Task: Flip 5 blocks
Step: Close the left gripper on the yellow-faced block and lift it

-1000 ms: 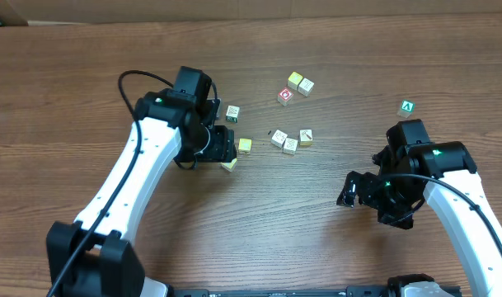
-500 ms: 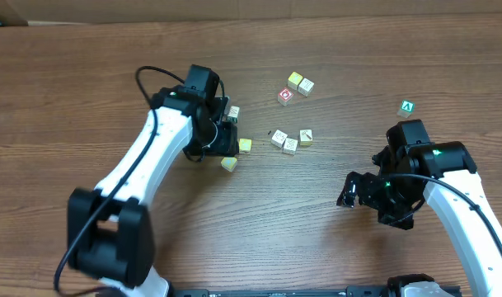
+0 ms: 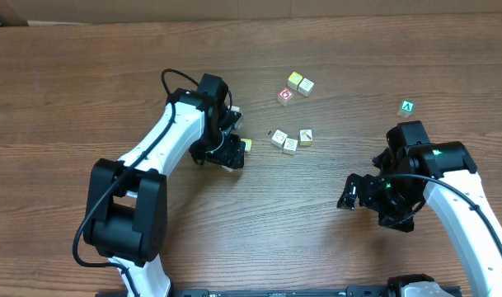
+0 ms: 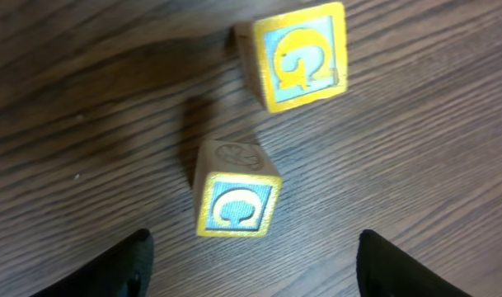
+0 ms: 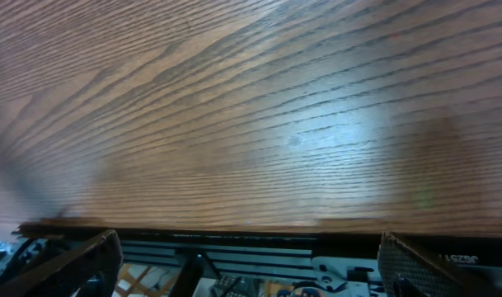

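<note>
Your right gripper (image 5: 251, 254) hangs spread and empty, with no block near it. Your left gripper (image 4: 252, 247) is spread too. The near block (image 4: 234, 194) sits just ahead between its fingers, and the far block (image 4: 300, 56) lies beyond. If you close off-centre, one finger could shove the near block into the far one.

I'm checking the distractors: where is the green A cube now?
Overhead view: the green A cube sits alone on the table's right side, just beyond the right arm.

bright even light; glare on the table (image 5: 349, 136), wrist edges blurred.
</note>
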You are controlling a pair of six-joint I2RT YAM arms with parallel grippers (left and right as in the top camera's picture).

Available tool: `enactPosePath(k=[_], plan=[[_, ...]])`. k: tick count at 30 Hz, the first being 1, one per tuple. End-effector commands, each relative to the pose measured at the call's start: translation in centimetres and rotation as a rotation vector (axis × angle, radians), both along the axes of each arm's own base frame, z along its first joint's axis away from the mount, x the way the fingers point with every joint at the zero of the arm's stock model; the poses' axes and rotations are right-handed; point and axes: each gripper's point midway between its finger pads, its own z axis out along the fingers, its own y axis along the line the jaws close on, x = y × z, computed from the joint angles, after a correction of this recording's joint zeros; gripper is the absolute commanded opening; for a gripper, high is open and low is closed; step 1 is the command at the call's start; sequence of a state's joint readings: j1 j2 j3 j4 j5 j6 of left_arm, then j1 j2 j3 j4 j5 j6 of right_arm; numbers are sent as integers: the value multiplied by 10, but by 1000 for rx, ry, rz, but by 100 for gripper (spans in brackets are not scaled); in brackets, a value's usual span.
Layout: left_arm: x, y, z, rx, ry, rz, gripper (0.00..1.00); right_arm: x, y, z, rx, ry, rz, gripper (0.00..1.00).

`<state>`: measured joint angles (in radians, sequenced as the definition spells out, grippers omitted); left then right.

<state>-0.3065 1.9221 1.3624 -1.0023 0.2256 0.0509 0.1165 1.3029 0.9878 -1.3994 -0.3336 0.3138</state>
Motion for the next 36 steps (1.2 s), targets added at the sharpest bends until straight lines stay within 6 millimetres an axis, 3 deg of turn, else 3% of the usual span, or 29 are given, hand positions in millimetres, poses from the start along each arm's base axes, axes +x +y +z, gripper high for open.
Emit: enactPosePath(k=[1, 8, 13, 16, 26, 36], plan=[[-2, -12, 0, -31, -4, -87, 73, 5, 6, 7, 40, -18, -4, 100], [-7, -11, -21, -11, 55, -85, 67, 3, 6, 7, 40, -9, -4, 100], [-6, -6, -32, 23, 70, -61, 57, 1, 5, 7, 38, -2, -4, 100], [-4, -4, -33, 38, 59, -60, 50, 1, 5, 7, 38, -1, -4, 100], [2, 5, -35, 97, 40, -10, 40, 1, 5, 7, 38, -1, -4, 100], [11, 2, -28, 94, 35, 111, 20, 3, 6, 7, 39, -8, -4, 100]])
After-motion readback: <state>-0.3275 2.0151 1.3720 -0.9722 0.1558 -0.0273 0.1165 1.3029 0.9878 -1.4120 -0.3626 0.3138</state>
